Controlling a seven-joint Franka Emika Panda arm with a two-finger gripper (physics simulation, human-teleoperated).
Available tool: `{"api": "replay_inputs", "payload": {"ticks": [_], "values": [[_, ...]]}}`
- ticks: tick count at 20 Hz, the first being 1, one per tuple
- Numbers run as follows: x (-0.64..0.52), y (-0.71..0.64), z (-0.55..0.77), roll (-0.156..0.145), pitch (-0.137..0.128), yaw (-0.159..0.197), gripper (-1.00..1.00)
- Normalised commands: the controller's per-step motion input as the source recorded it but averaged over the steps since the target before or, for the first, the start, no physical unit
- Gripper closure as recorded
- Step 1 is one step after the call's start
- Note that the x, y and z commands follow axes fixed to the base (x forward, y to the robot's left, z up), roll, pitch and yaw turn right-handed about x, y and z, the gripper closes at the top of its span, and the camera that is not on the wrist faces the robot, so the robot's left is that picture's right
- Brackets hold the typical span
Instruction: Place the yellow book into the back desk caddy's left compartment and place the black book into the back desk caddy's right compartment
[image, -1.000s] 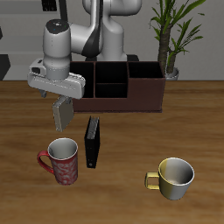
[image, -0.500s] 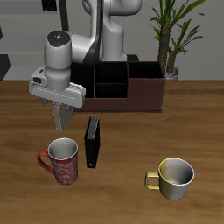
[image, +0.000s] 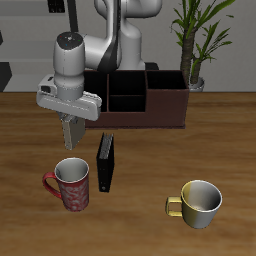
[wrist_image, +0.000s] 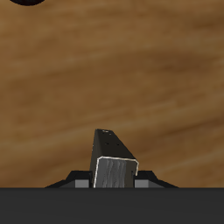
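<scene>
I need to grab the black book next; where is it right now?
In the exterior view, the black book stands on the table in front of the caddy, beside the red mug.

A simulated home-office desk: a wood-grain surface (image: 140, 215) carries a dark wooden desk caddy (image: 140, 100) just behind the tool (image: 70, 140), a black book (image: 105, 163) and a red mug (image: 70, 183) below it, a yellow mug (image: 198, 203) farther off, and a potted plant (image: 192, 40) beyond the caddy.
</scene>
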Motion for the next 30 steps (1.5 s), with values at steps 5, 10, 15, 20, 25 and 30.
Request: {"api": "replay_inputs", "payload": {"ticks": [5,10,15,20,25,30], "values": [[0.06,0.08,0.25,0.007,-0.029,0.035,1.0],[0.03,0.14,0.9,-0.004,-0.091,0.047,1.0],[-0.07,0.07,0.72,-0.013,-0.07,0.042,1.0],[-0.14,0.16,0.66,0.003,-0.032,0.062,1.0],[-0.21,0.04,0.48,-0.005,-0.028,0.053,1.0],[-0.34,-0.02,0.39,-0.007,-0.028,0.05,1.0]]}}
